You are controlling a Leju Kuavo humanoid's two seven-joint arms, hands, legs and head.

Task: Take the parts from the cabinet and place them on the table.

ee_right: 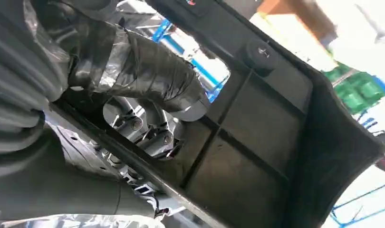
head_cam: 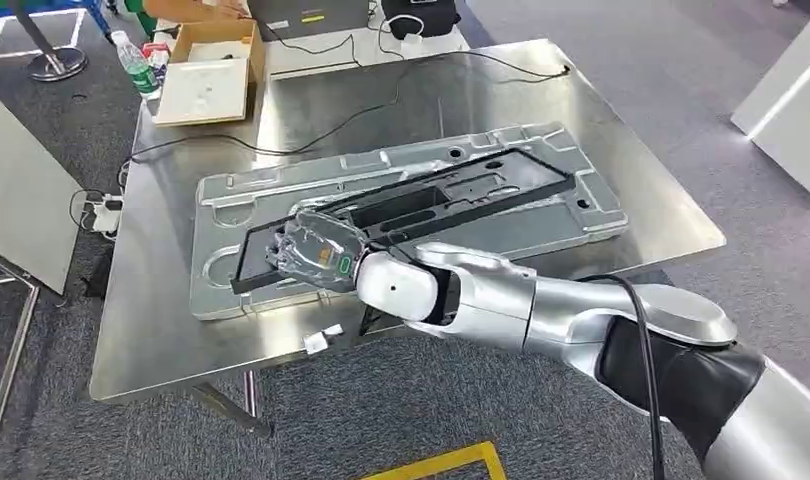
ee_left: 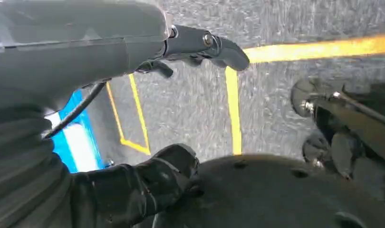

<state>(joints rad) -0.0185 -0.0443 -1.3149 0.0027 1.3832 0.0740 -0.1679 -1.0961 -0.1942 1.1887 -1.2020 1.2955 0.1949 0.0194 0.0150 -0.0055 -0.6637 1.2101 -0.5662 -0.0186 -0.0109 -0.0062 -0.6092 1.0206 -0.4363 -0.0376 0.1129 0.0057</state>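
Your right hand [ee_right: 133, 90] has its thick, tape-wrapped thumb [ee_right: 148, 71] laid over the edge of a black plastic part [ee_right: 257, 142], with silver fingers [ee_right: 152, 133] curled in beneath that edge, so the rim sits pinched between them. Beyond the fingers you see the part's ribbed inner face, split into flat panels by raised ribs, with a round boss [ee_right: 262, 52] further out. Past the part's far edge the background is blurred: blue, green and white shapes.
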